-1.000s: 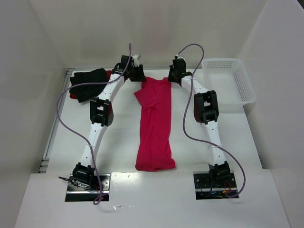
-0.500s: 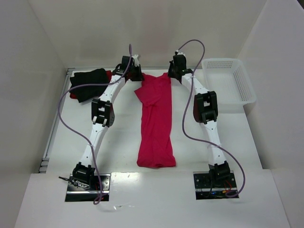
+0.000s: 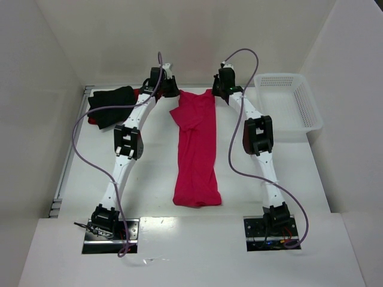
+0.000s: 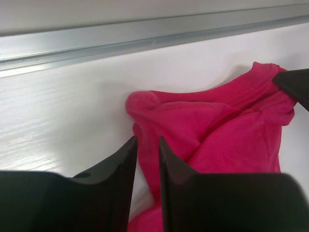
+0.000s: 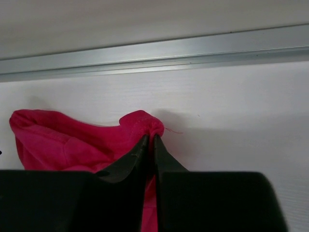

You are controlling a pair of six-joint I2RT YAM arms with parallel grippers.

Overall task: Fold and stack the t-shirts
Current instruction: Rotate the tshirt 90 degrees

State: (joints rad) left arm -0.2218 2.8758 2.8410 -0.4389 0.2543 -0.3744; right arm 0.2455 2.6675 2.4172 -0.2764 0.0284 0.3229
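The soft crimson-pink t-shirt lies as a long, narrow strip on the surface, one far corner pinched tight in the right tool, while the left tool sits nearly closed at its edge, hold unclear.

Item 1, crimson-pink t-shirt: uniform bright crimson-pink, no print, with the stitched collar band in the same shade.
Item 2, black t-shirt: plain black.
Item 3, darker red t-shirt: deep red, showing only as slivers at the black one's edges.
Basket: white plastic, its walls patterned with regular small perforations.
Table: white, with a faint streaked grain in the wrist views.
Rail: silver-grey.
Left arm and right arm: white links, black joints.
Cables: purple.
Left gripper and right gripper: black.
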